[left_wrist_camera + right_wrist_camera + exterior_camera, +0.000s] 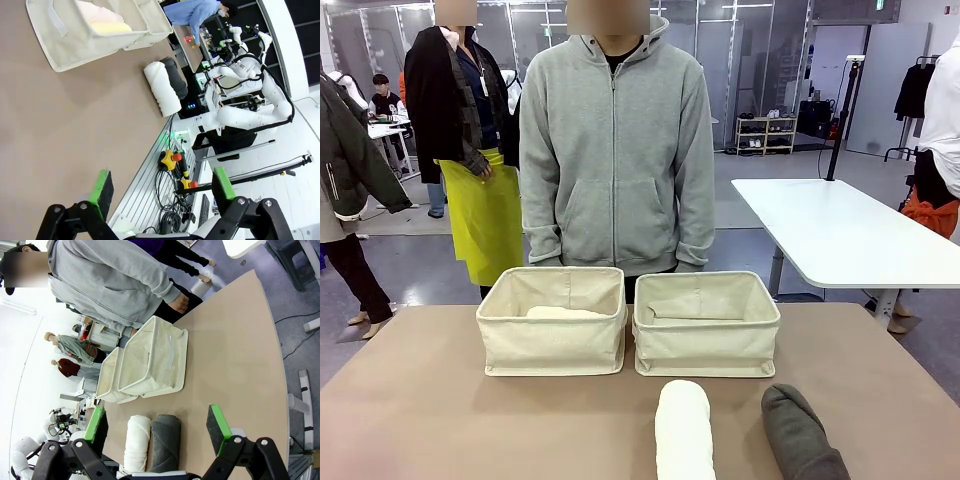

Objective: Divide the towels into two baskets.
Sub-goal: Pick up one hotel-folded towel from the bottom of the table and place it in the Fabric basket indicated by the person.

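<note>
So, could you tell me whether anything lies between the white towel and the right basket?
Nothing visible does. The white towel lies on bare table in front of the right basket, and the grey towel lies beside it, to its right, off that path. Only the basket's near wall has to be cleared.

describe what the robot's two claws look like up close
The left claw and the right claw look alike: black jointed links with round bolts at the pivots, two fingers each. The fingers end in flat, bright green pads. No markings are visible on them.
</note>
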Controlling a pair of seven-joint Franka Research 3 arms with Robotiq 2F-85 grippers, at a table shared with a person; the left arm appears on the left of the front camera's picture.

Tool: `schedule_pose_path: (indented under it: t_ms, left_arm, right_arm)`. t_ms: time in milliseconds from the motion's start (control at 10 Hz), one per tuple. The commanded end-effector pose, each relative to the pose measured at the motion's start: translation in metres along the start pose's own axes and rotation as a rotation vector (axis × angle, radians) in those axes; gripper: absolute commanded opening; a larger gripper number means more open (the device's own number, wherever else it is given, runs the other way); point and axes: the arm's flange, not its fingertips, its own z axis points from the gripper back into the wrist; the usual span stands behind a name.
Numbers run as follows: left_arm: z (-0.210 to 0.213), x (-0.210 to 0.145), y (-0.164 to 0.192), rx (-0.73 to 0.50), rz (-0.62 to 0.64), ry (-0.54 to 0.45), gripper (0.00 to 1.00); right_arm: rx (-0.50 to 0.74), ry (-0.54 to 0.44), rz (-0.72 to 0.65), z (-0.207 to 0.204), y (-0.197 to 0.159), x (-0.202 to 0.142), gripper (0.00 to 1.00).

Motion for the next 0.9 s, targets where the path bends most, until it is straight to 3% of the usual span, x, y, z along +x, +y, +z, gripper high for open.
schedule_pose_path:
  t_ms: [0, 800]
  left_arm:
    - [0.0019, -0.0040, -0.0020, -0.002, 0.003, 0.012, 1.00]
    - [0.0019, -0.0040, -0.0020, -0.002, 0.003, 0.012, 1.00]
  right_arm:
    - [0.010, -0.006, 0.001, 0.0001, 0.0016, -0.0007, 1.00]
    - [0.010, -0.006, 0.001, 0.0001, 0.0016, -0.0007, 1.00]
